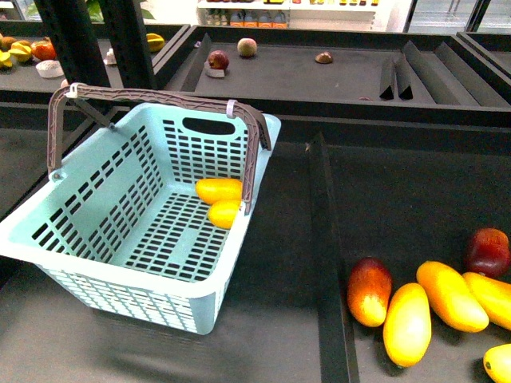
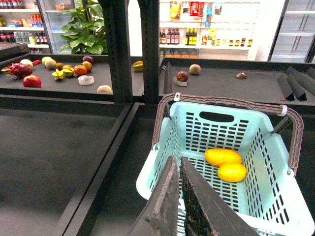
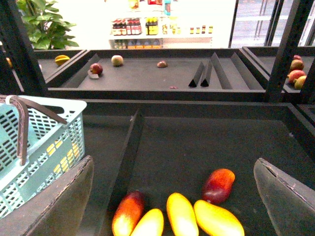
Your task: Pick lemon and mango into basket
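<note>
The turquoise basket (image 1: 96,199) stands in the left bin with its brown handle (image 1: 160,97) raised. Inside, against the right wall, lie the mango (image 1: 218,189) and the stubbier lemon (image 1: 225,213), touching each other. Neither gripper shows in the front view. In the left wrist view my left gripper (image 2: 175,161) is shut and empty, above the near rim of the basket (image 2: 216,130), with the mango (image 2: 223,157) and the lemon (image 2: 232,172) beyond it. My right gripper (image 3: 173,162) is open and empty above loose mangoes in the right bin; the basket (image 3: 49,147) is off to one side.
Loose fruit lies in the right bin: a red-blushed mango (image 1: 369,291), yellow mangoes (image 1: 407,323) (image 1: 451,295) and a dark red one (image 1: 488,251). A raised divider (image 1: 323,239) separates the bins. The back shelf holds scattered fruit (image 1: 218,59). Black posts (image 1: 76,40) stand behind the basket.
</note>
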`<state>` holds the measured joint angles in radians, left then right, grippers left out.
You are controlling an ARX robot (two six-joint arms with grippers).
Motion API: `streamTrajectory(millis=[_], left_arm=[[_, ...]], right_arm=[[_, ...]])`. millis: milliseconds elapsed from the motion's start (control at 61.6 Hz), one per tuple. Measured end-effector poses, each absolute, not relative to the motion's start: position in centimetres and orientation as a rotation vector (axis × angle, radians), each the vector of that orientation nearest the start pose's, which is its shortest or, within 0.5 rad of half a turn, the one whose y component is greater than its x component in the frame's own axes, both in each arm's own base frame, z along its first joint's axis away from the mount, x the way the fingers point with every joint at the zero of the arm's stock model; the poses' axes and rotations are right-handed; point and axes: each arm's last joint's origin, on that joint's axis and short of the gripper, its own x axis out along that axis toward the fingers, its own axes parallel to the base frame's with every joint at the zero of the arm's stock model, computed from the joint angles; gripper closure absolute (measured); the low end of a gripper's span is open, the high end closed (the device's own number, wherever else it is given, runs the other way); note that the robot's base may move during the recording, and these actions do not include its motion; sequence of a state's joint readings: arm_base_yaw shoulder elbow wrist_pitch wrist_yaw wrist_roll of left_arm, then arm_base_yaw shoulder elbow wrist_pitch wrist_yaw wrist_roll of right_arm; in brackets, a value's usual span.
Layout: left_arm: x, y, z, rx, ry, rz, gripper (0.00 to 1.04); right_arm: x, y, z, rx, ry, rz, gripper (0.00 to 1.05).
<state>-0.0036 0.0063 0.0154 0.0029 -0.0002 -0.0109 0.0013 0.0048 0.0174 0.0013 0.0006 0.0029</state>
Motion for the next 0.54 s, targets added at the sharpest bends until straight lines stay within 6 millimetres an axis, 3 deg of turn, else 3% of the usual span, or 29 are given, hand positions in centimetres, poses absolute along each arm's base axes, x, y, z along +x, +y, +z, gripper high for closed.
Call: streamTrajectory(millis=[81, 535], left_arm=[[9.71, -0.03, 16.86, -0.012, -0.012, -0.004, 1.01], [9.71, -0.03, 16.86, -0.011, -0.012, -0.003, 0.07]], right_arm=[[9.69, 0.01, 16.92, 0.003, -0.014, 0.001, 0.09], [9.69, 0.01, 16.92, 0.003, -0.014, 0.001, 0.09]])
